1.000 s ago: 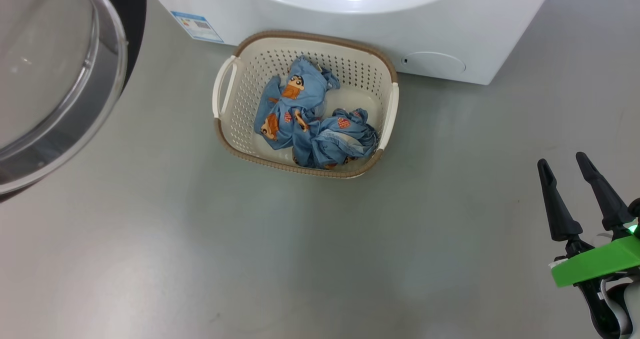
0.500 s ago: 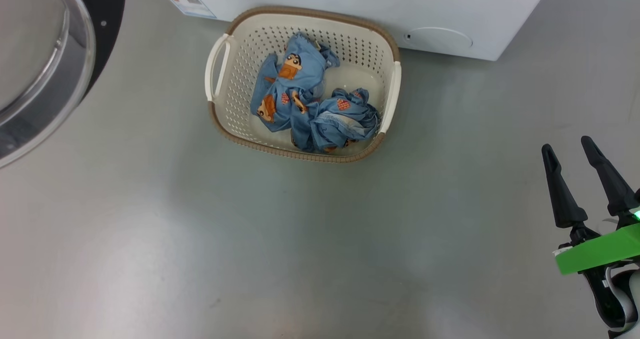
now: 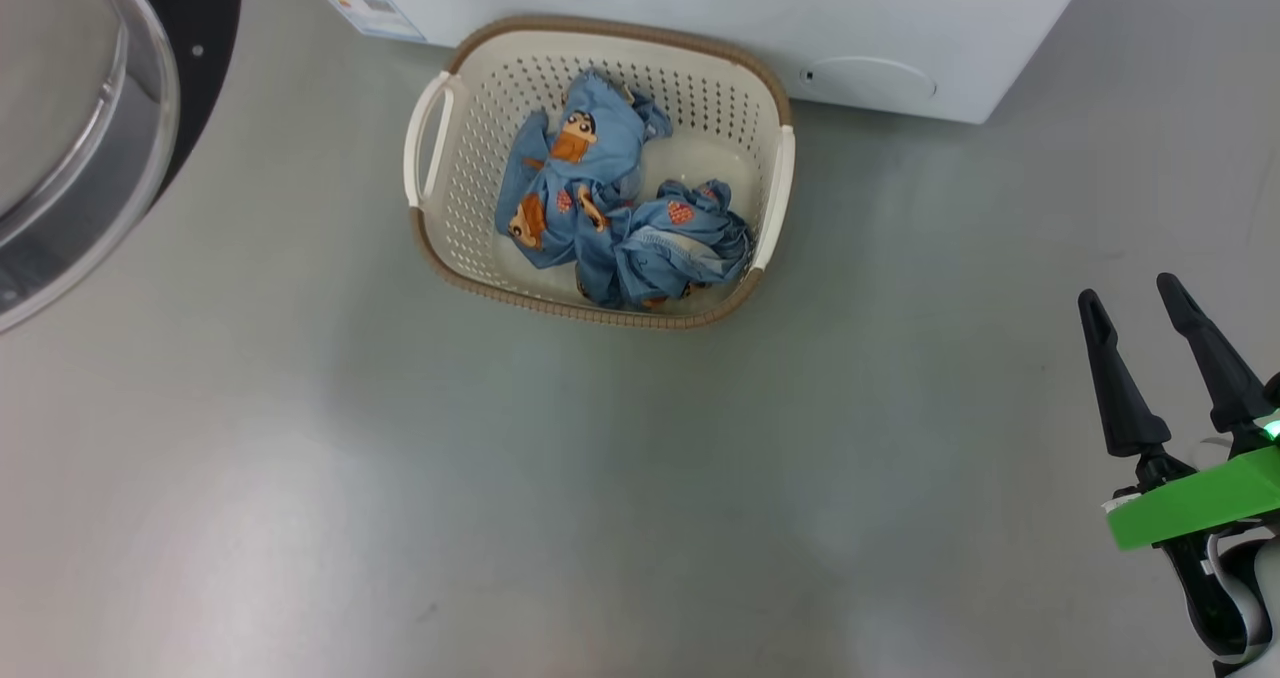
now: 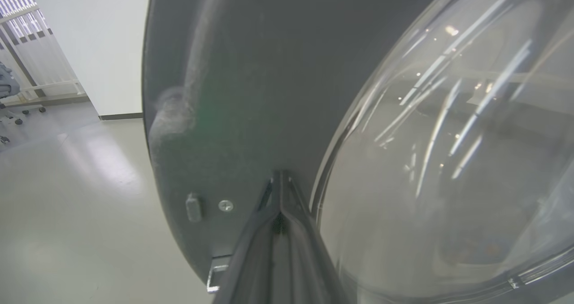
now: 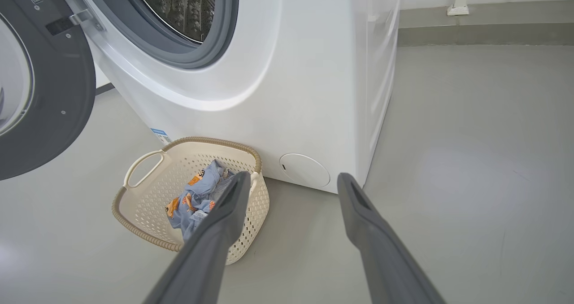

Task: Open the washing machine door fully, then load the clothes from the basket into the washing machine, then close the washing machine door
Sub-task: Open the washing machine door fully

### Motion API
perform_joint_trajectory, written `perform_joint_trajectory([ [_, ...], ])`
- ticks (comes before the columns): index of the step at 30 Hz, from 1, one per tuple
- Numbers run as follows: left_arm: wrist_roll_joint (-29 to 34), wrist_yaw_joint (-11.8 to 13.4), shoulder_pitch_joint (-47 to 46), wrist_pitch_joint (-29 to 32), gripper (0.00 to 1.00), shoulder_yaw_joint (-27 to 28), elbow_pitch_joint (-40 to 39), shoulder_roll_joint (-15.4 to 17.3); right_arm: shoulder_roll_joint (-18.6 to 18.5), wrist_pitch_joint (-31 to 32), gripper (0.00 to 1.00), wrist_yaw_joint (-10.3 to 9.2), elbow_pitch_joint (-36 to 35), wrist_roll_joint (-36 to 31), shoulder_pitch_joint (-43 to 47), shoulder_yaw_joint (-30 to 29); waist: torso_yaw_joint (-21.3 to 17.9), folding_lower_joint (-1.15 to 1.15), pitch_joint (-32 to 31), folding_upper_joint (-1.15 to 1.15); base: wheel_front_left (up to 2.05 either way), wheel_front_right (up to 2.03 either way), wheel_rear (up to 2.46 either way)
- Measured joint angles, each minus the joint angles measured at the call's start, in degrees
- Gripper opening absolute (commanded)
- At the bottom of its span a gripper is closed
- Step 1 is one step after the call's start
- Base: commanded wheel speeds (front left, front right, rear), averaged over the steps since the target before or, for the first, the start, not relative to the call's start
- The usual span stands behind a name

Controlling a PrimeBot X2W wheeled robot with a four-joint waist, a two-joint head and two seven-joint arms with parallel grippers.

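The washing machine (image 3: pixel 900 28) (image 5: pixel 291 93) stands with its steel drum (image 5: pixel 179 3) exposed. The washing machine door (image 3: pixel 205 48) (image 5: pixel 54 93) (image 4: pixel 233 93) hangs swung out to the left, its clear glass bowl (image 3: pixel 60 138) (image 4: pixel 448 160) bulging. My left gripper (image 4: pixel 280 178) is shut and empty, its tips against the door's dark inner ring beside the glass. The basket (image 3: pixel 590 315) (image 5: pixel 210 140) sits on the floor against the machine's front and holds the crumpled light-blue clothes (image 3: pixel 610 218) (image 5: pixel 199 192). My right gripper (image 3: pixel 1128 294) (image 5: pixel 293 177) is open and empty, well to the right of the basket.
A round white service cap (image 3: pixel 868 78) (image 5: pixel 305 170) sits low on the machine's front, right of the basket. A small blue label (image 3: pixel 368 8) is at the lower left corner. Grey floor (image 3: pixel 500 478) stretches in front; a wall base (image 5: pixel 484 26) runs behind on the right.
The head view has shifted, so basket and machine sit higher in the picture. The door appears to have swung slightly further left. My right gripper stays open in about the same place.
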Motion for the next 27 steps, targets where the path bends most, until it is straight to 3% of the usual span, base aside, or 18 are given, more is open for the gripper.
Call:
perform_joint_trajectory([
  [9, 0.4, -2.8, 2.0, 0.0, 0.00, 0.3, -0.9, -0.7, 1.1, 0.0, 1.00, 0.00, 0.4, 0.0, 0.2, 0.1, -0.1, 0.00, -3.8, 0.00, 0.00, 0.00, 0.00],
  [17, -0.9, -6.1, 8.6, 0.0, 0.00, 0.2, -4.3, -4.9, 1.9, 0.0, 1.00, 0.00, 0.8, 0.0, 2.4, 0.4, 0.1, 0.00, -8.3, 0.00, 0.00, 0.00, 0.00],
  [22, -4.0, -6.5, 13.6, 0.0, 0.24, -5.8, -8.5, -7.3, 2.4, 0.0, 1.00, 0.00, 1.2, 0.1, 3.8, 0.5, 0.3, 0.00, -11.2, 0.00, 0.00, 0.00, 0.00],
  [24, -4.7, -6.5, 16.4, 0.0, 0.27, -8.5, -11.3, -7.9, 2.6, 0.0, 1.00, 0.00, 1.5, 0.1, 4.5, 0.5, 0.5, 0.00, -12.4, 0.00, 0.00, 0.00, 0.00],
  [27, -7.0, -6.6, 20.4, 0.0, 0.45, -11.7, -15.2, -8.9, 2.9, 0.0, 1.00, 0.00, 1.7, 0.1, 5.3, 0.5, 0.7, 0.00, -14.0, 0.00, 0.00, 0.00, 0.00],
])
